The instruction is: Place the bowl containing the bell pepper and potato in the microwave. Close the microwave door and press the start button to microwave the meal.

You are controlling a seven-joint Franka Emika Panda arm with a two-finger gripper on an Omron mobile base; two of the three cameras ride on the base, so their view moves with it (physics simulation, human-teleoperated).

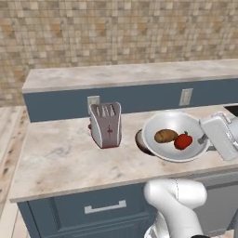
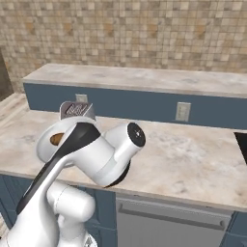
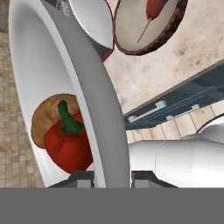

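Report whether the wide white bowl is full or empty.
Not empty: the wide white bowl holds a tan potato and a glossy red bell pepper.

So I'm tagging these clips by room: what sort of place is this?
A simulated kitchen, most likely: a marble-look counter over blue drawers, a tiled backsplash with wall outlets, and a toaster beside the bowl of food.

Both base cameras look down over my arm at the counter point(image 1: 60, 153); my hand camera hugs the bowl point(image 3: 30, 78) rim.
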